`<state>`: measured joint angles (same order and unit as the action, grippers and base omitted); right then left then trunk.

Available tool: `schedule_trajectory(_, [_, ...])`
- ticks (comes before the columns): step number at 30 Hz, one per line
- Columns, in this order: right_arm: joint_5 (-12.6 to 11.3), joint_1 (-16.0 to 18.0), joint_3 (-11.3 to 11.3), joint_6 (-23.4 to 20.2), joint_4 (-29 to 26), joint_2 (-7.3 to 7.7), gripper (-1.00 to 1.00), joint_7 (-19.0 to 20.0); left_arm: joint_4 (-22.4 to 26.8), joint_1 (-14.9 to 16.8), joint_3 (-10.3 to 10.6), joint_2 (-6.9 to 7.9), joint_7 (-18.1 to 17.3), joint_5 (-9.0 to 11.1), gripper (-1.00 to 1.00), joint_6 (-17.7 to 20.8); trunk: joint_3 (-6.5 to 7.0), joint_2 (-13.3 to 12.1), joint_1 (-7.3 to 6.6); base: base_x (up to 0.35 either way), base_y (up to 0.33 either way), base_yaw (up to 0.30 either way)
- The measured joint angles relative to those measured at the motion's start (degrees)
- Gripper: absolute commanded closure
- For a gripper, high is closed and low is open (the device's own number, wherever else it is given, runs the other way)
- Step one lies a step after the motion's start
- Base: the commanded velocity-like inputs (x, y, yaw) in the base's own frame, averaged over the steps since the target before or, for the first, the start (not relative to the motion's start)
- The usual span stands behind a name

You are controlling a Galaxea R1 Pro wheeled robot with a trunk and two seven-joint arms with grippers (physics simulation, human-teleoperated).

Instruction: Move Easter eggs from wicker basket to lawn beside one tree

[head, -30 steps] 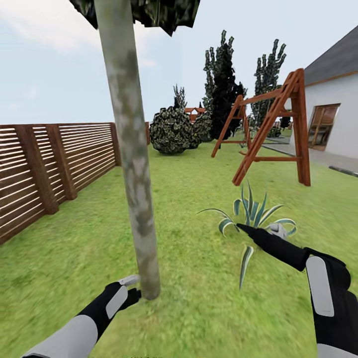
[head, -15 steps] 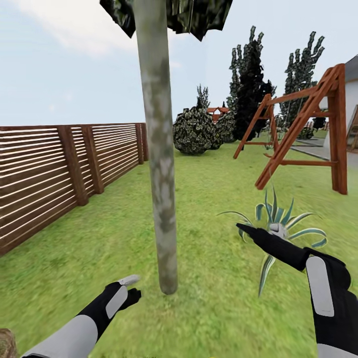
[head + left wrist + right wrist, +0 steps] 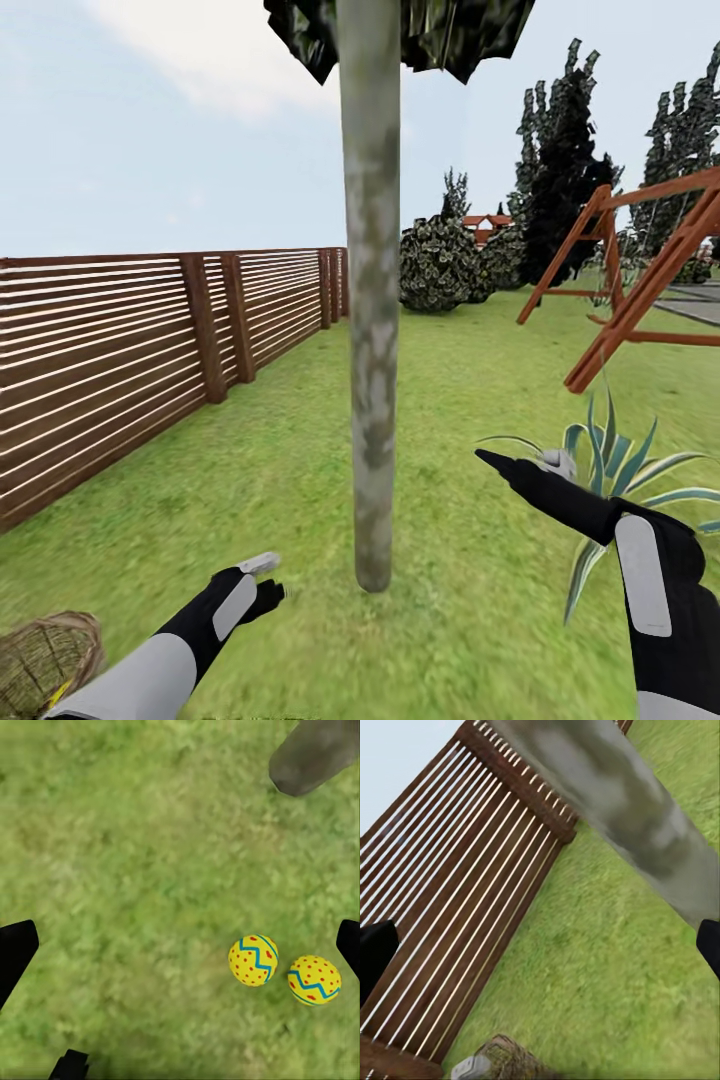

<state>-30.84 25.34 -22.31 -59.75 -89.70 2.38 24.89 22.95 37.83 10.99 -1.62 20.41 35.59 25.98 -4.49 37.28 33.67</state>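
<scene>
Two yellow Easter eggs (image 3: 253,960) (image 3: 314,980) with red dots and teal zigzags lie side by side on the lawn (image 3: 127,855), close to the foot of the tree (image 3: 311,757). My left gripper (image 3: 180,945) hangs open above the grass beside them, holding nothing. In the head view the pale mottled tree (image 3: 372,400) stands straight ahead, with the left gripper (image 3: 268,580) low near its base. The right gripper (image 3: 515,462) is raised and open to the trunk's right. The wicker basket (image 3: 45,660) sits at the lower left, also as the basket (image 3: 514,1061); a yellow speck shows at its edge.
A brown slatted fence (image 3: 120,350) runs along the left side. A spiky striped plant (image 3: 615,480) grows behind my right arm. A wooden swing frame (image 3: 640,290), round bushes (image 3: 440,265) and dark cypresses (image 3: 565,180) stand farther back on the right.
The head view has swung left, so the tree, plant and swing frame sit further right in the picture and the basket has come into view at lower left. Both arms hold the same pose.
</scene>
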Motion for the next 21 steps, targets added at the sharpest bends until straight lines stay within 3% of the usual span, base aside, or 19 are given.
schedule_trajectory(8, [-0.02, 0.0, 0.15, 0.01, -0.03, 0.0, -1.0, 0.0, 0.01, 0.01, -0.02, -0.01, -0.03, 0.01, -1.0, 0.0, 1.45, -3.22, -1.76, 0.0, 0.162, 0.291])
schedule_trajectory(21, [-0.02, 0.0, 0.18, 0.01, -0.08, 0.02, -1.0, 0.0, 0.1, 0.02, -0.06, -0.01, -0.05, 0.01, -1.0, 0.04, 3.74, -8.41, -4.62, 0.0, 0.262, 0.291])
